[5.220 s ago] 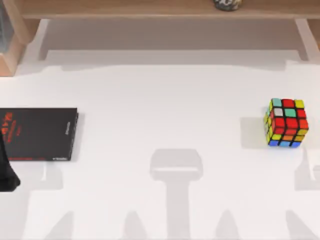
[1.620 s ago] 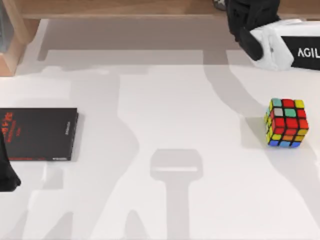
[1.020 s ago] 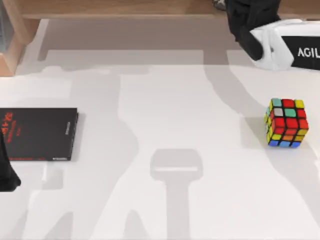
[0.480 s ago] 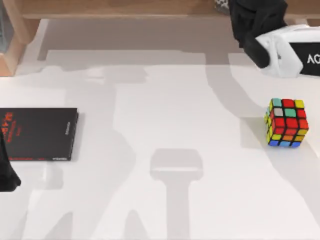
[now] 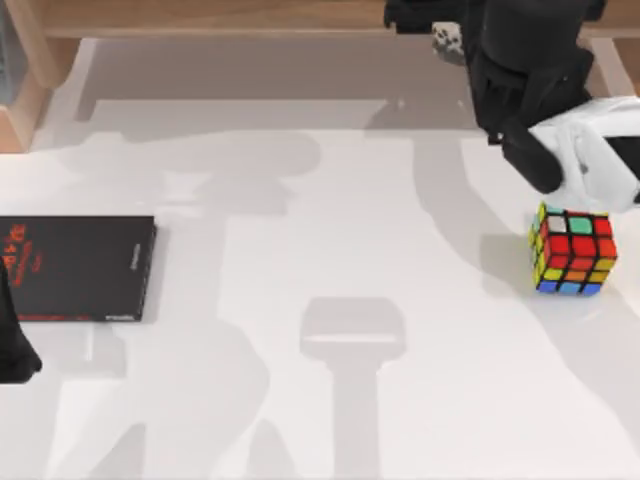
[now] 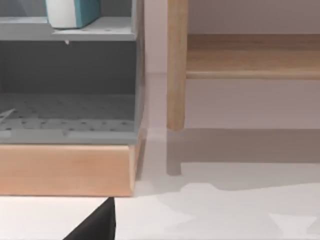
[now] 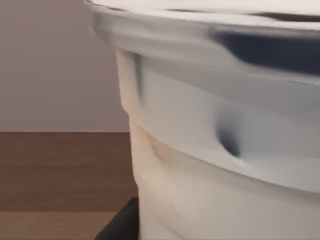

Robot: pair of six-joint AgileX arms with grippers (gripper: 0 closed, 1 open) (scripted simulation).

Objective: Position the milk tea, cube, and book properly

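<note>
Milk tea cup (image 7: pixel 220 150) looms pale and right up against the right wrist camera, with a wooden shelf (image 7: pixel 60 165) behind it. From above, the right gripper (image 5: pixel 455 30) sits at one o'clock over the shelf edge; whether its fingers clasp the cup, I cannot tell. Cube (image 5: pixel 572 250) rests on the white table (image 5: pixel 320 400) at three o'clock. Black book (image 5: pixel 75 268) lies at nine o'clock, the left arm (image 5: pixel 12 345) parked beside it.
</note>
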